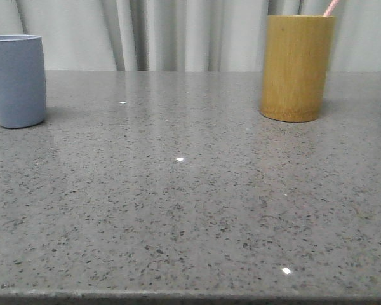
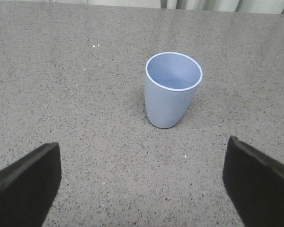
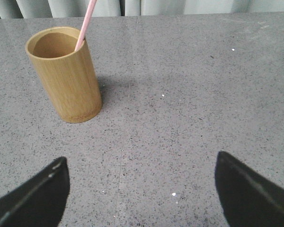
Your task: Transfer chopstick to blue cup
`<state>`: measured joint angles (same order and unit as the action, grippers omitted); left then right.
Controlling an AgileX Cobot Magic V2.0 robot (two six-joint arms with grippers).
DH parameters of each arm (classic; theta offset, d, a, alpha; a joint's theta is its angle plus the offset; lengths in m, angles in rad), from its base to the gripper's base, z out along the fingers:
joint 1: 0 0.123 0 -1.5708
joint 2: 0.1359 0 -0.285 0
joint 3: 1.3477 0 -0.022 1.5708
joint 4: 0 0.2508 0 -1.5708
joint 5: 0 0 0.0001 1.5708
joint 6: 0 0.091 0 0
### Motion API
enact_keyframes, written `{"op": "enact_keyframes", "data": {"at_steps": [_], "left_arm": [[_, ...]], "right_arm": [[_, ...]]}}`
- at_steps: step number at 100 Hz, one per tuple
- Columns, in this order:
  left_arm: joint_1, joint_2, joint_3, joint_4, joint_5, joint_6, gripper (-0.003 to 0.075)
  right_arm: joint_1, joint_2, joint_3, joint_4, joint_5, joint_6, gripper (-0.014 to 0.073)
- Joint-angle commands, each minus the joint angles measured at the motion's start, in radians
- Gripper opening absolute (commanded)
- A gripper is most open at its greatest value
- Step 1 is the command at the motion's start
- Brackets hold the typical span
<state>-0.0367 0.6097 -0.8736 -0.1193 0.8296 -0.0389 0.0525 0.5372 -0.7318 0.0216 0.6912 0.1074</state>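
Yellow-brown bamboo cup (image 1: 297, 67) upright on speckled grey table (image 1: 190, 210), pale curtain (image 1: 178, 35) behind.

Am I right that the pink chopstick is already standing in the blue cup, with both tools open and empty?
Not quite: the chopstick stands in the bamboo cup, as the right wrist view shows. The blue cup is empty in the left wrist view. The rest holds: the left tool and right tool are open and empty.
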Motion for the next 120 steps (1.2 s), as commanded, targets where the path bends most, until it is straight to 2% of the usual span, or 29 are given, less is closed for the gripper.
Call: {"op": "enact_keyframes", "data": {"at_steps": [1, 17, 44, 64, 85, 120], "left_arm": [[0.002, 0.007, -0.036, -0.034, -0.110, 0.000, 0.0620], [0.002, 0.055, -0.072, -0.036, -0.159, 0.000, 0.0575], [0.002, 0.351, -0.283, -0.036, -0.047, 0.000, 0.0568], [0.000, 0.562, -0.394, -0.041, -0.030, 0.008, 0.0568], [0.000, 0.705, -0.434, -0.077, -0.033, 0.026, 0.0568], [0.000, 0.843, -0.434, -0.126, -0.113, 0.026, 0.0567]], "right_arm": [[-0.004, 0.010, -0.035, -0.004, -0.082, -0.006, 0.0655], [-0.004, 0.010, -0.035, -0.004, -0.085, -0.006, 0.0654], [-0.004, 0.010, -0.035, -0.003, -0.096, -0.006, 0.0654], [-0.004, 0.010, -0.035, -0.003, -0.096, -0.006, 0.0654], [-0.004, 0.010, -0.035, -0.003, -0.096, -0.006, 0.0654], [-0.004, 0.010, -0.035, -0.003, -0.096, -0.006, 0.0654]]}}
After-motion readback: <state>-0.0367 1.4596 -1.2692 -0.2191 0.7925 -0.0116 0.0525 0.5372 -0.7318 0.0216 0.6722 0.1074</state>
